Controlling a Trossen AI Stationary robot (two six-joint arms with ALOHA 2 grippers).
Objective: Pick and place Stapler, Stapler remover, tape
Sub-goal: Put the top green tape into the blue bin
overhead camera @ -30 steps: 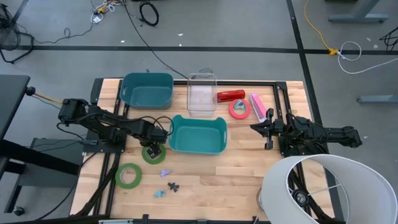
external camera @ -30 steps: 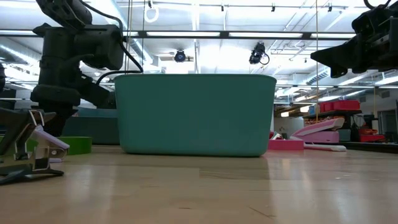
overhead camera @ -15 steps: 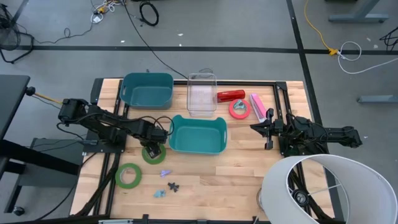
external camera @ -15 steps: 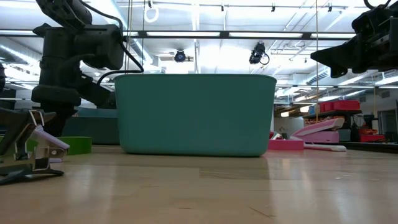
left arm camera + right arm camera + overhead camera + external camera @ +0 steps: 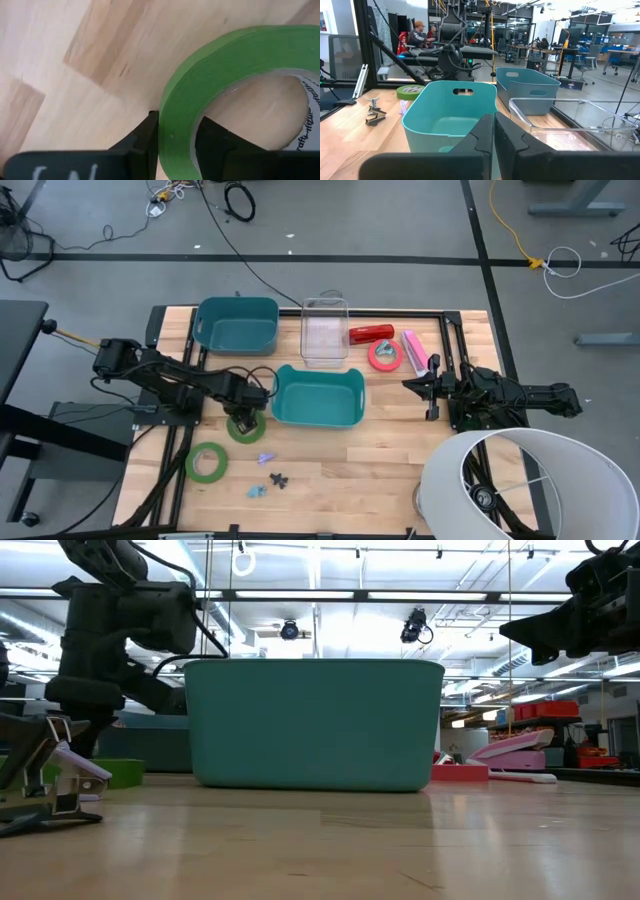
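My left gripper points down at a green tape roll that lies flat on the table, just left of the teal bin, and is shut on its wall. A second green roll lies nearer the front edge. A pinkish-red roll, a red stapler and a pink stapler lie at the far right. Small staple removers lie near the front. My right gripper waits shut and level, to the right of the teal bin. My left gripper pinches the green roll's ring wall, one finger outside the ring and the other finger inside its open centre. The fingers come from above, pointing down. The roll lies flat on the table.
A blue-green bin and a clear bin stand along the far edge. A white lamp shade covers the front right corner. A staple remover looms close in the low view.
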